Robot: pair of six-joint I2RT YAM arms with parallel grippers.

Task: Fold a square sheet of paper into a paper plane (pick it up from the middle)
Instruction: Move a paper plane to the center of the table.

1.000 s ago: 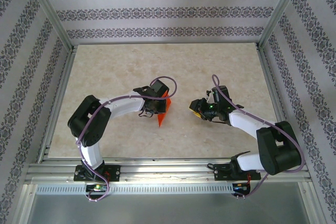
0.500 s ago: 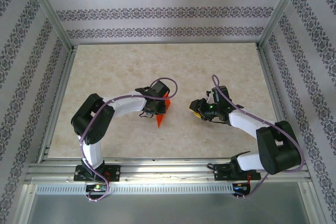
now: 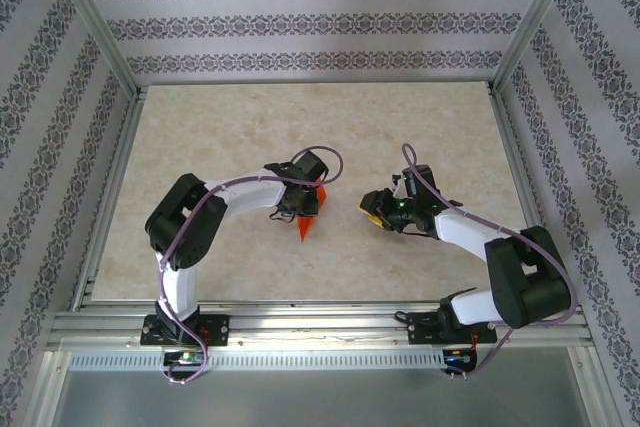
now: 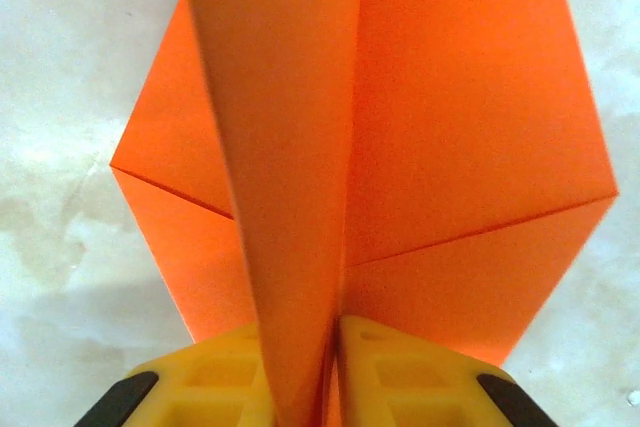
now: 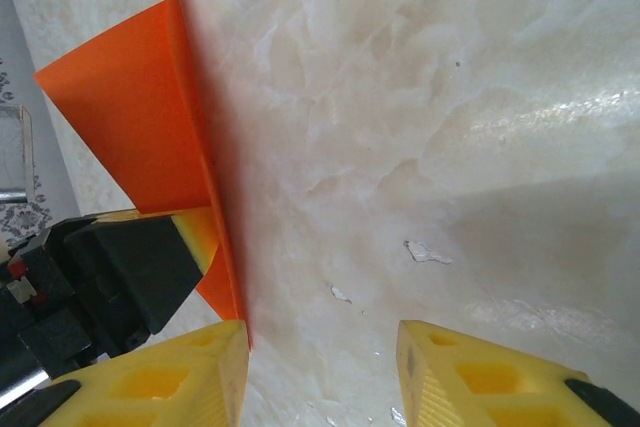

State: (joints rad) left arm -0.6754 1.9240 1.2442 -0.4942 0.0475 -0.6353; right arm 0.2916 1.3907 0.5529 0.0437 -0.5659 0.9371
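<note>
As left hand pinches paper plane, elbow moved right; right hand stands open.

From above, the left gripper covers most of the paper plane; a tip pokes out just beneath it. At the left wrist the plane's raised fold runs off the top edge, and whether the fingers pinch it is unclear.
</note>
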